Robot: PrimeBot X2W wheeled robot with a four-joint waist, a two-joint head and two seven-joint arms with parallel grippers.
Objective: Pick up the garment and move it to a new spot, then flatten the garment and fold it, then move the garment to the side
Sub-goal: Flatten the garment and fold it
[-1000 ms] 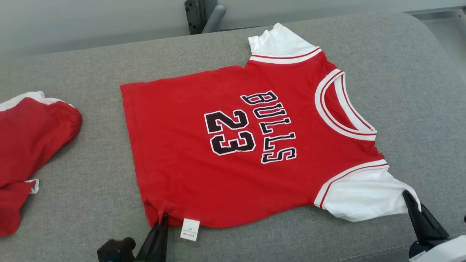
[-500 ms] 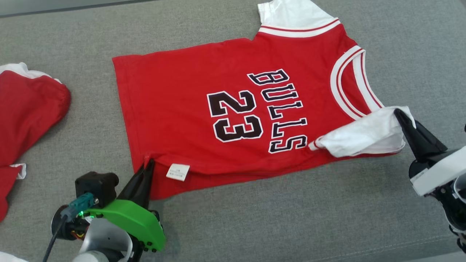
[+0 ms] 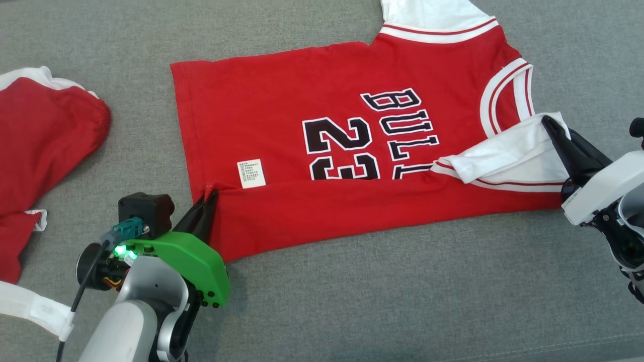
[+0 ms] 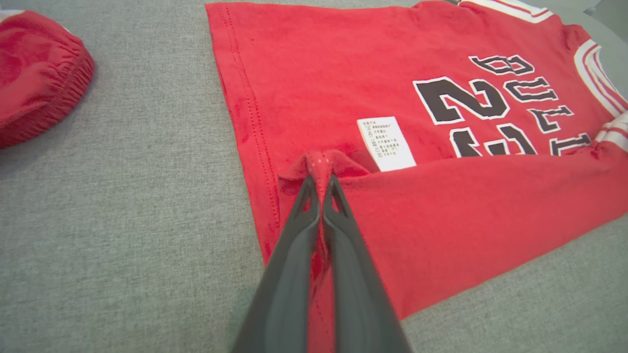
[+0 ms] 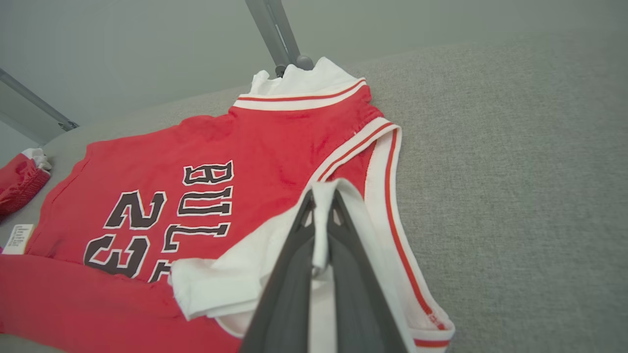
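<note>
While the near edge lies turned over the print, head view: the jersey [image 3: 312,100] lies spread in the middle of the desk [image 3: 377,301], collar to the right. The left hand [image 3: 211,193] is clamped on its near-left hem corner, and the right hand [image 3: 549,121] is clamped on the white sleeve [image 3: 503,156].
Head view, risk: if the two hands travel unevenly, the fold line would likely skew across the "23".
Left wrist view: the fingers pinch only a small nub of hem [image 4: 321,159] beside the care label [image 4: 385,143]; a hard pull could slip it free.
Right wrist view: thin sleeve cloth sits between closed fingers; it may bunch under the fold or drag the collar [image 5: 387,196].
Far left: the other red garment [image 3: 45,141] lies well apart, so a snag seems unlikely.
</note>
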